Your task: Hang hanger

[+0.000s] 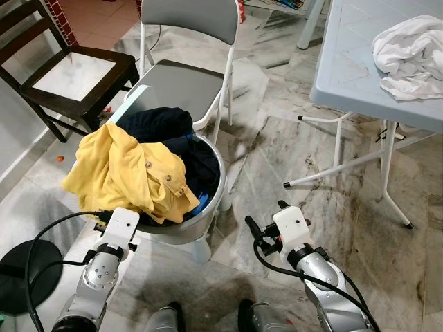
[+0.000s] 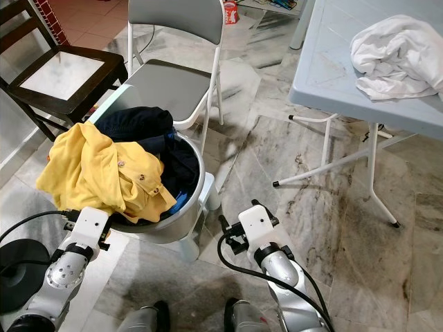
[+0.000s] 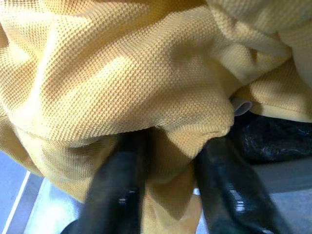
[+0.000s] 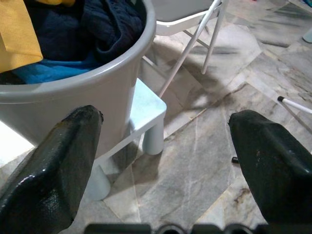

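Observation:
A yellow shirt [image 1: 124,169] hangs over the near rim of a grey laundry basket [image 1: 220,173], on top of dark navy clothes [image 1: 163,124]. My left gripper [image 3: 171,144] is pushed in under the shirt's lower edge. Its two black fingers pinch a bunched fold of the yellow cloth, and the shirt hides them from the head camera. My right gripper [image 1: 267,214] hovers well above the floor just right of the basket, open and holding nothing. The basket wall [image 4: 87,92] lies off its left finger.
The basket stands on a small pale stool [image 4: 146,109]. A grey folding chair [image 1: 187,76] is right behind it and a dark wooden chair [image 1: 76,72] at far left. A light blue table [image 1: 360,62] with a white cloth [image 1: 408,55] stands at right. The floor is marble.

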You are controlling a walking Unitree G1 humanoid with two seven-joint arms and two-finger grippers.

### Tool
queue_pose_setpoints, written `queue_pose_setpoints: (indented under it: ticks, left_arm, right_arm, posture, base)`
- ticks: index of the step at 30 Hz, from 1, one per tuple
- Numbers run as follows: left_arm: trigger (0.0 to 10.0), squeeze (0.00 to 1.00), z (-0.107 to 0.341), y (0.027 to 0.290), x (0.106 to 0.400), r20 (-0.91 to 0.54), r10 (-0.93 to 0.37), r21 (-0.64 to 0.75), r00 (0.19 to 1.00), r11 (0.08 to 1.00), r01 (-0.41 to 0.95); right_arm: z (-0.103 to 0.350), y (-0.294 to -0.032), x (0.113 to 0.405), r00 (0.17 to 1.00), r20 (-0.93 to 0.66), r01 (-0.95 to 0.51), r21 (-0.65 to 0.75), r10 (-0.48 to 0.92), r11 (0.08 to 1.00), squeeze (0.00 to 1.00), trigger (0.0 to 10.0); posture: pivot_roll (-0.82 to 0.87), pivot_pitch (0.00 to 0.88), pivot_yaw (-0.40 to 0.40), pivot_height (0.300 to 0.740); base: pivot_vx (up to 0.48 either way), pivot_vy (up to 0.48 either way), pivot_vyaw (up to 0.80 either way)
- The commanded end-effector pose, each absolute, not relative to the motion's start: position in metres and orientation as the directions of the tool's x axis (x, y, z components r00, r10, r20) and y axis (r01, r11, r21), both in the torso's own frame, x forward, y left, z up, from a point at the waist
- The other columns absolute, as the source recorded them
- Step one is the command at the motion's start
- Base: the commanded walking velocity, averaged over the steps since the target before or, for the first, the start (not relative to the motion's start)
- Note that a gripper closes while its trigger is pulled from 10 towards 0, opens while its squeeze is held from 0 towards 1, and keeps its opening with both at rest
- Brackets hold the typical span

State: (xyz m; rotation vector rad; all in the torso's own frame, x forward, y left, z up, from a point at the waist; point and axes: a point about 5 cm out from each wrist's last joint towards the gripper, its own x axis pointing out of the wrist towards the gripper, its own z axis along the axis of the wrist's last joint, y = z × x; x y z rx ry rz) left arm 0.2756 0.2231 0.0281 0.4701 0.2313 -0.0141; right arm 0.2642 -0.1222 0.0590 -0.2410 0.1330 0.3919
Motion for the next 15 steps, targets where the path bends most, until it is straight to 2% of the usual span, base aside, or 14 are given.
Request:
queue_pose_setpoints:
  ticks: [1, 15]
  left_arm:
    - [0.0, 0.0, 0.022, 0.2291, 0.2702, -0.259, 0.059, 0.444, 0.964, 0.894, 0.065]
    - [0.0, 0.0, 0.0256, 0.2291, 0.2736, -0.251, 0.044, 0.452, 0.967, 0.889, 0.077]
  right_arm:
    - [0.0539, -0.1245, 0.262, 0.917, -0.192, -0.387, -0.204, 0.35, 0.899, 0.0, 10.0]
    - [0.0534, -0.1252, 0.2628, 0.917, -0.191, -0.387, -0.208, 0.35, 0.899, 0.0, 10.0]
  posture:
    - [-0.01, 0.238, 0.004, 0.74]
    - [0.0, 0.234, 0.002, 0.74]
  base:
    - [0.0, 0.0, 0.0]
    - [0.0, 0.0, 0.0]
